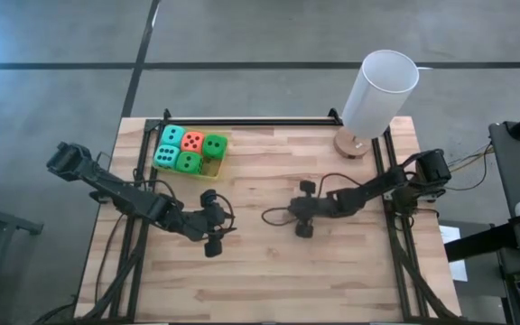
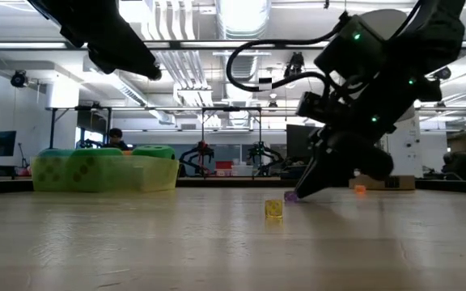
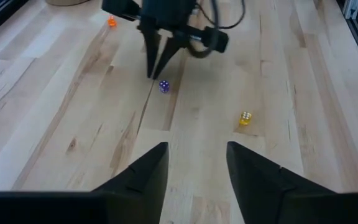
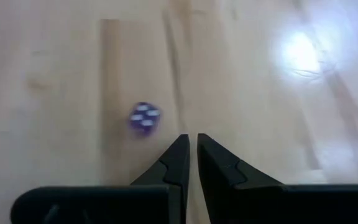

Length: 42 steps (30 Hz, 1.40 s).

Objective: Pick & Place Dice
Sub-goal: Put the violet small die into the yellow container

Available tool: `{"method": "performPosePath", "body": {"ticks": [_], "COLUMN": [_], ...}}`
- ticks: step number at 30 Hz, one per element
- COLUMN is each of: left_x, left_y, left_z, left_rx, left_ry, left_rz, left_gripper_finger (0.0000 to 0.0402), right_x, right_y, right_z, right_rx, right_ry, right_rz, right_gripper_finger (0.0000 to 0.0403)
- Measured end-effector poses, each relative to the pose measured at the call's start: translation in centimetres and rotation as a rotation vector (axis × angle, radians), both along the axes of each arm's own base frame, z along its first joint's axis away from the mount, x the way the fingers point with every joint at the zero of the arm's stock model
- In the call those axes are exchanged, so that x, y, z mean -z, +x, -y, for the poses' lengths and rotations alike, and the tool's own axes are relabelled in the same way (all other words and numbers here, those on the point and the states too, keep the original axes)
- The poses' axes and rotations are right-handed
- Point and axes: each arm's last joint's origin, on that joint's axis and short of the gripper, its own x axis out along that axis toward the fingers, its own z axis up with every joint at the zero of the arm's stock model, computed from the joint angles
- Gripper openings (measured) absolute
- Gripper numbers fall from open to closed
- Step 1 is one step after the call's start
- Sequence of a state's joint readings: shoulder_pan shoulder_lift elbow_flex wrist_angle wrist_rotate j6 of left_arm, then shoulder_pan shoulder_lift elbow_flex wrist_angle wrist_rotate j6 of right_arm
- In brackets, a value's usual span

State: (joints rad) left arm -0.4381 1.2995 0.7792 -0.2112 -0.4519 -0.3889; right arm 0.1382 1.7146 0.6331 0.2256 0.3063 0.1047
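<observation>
Jaws nearly closed, right gripper beside purple die

White lamp stands at the wooden table's far edge.

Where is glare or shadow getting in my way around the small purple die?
Right wrist view: a bright glare patch lies on the table, well apart from the purple die, which is evenly lit. Low view: ceiling lights backlight the right gripper into a dark silhouette. Left wrist view: even light, with only a soft shadow beneath that gripper.
</observation>
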Motion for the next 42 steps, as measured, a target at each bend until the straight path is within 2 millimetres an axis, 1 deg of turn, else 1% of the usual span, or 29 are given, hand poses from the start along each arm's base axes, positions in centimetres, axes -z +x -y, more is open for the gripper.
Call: {"method": "performPosePath", "body": {"ticks": [3,6,15,20,24,29,39,42], "left_x": [0.0,0.0,0.0,0.0,0.0,0.0,0.0,0.0], "left_y": [0.0,0.0,0.0,0.0,0.0,0.0,0.0,0.0], "left_z": [0.0,0.0,0.0,0.0,0.0,0.0,0.0,0.0], "left_rx": [0.000,0.000,-0.001,-0.001,-0.001,-0.001,-0.001,-0.001], "left_ry": [0.000,0.000,0.000,0.000,0.000,0.000,0.000,0.001], "left_rz": [0.000,0.000,-0.001,-0.001,0.000,-0.001,-0.002,-0.002], "left_gripper_finger": [0.0174,0.0179,0.0190,0.0195,0.0198,0.0194,0.0173,0.0168], "right_x": [0.0,0.0,0.1,0.1,1.0,1.6,1.4,1.5], "right_y": [0.1,0.1,0.0,0.4,0.9,2.6,6.4,7.1], "right_z": [0.6,0.6,-0.6,-1.0,-1.1,-1.3,-1.9,-2.0], "right_rx": [0.020,0.006,-0.003,-0.010,-0.008,-0.009,-0.077,-0.092], "right_ry": [-0.001,0.007,0.079,0.099,0.099,0.080,0.023,0.008], "right_rz": [0.003,-0.004,0.007,0.062,0.082,0.091,0.106,0.110], "right_gripper_finger": [0.0028,0.0028,0.0028,0.0028,0.0028,0.0028,0.0028,0.0028]}}
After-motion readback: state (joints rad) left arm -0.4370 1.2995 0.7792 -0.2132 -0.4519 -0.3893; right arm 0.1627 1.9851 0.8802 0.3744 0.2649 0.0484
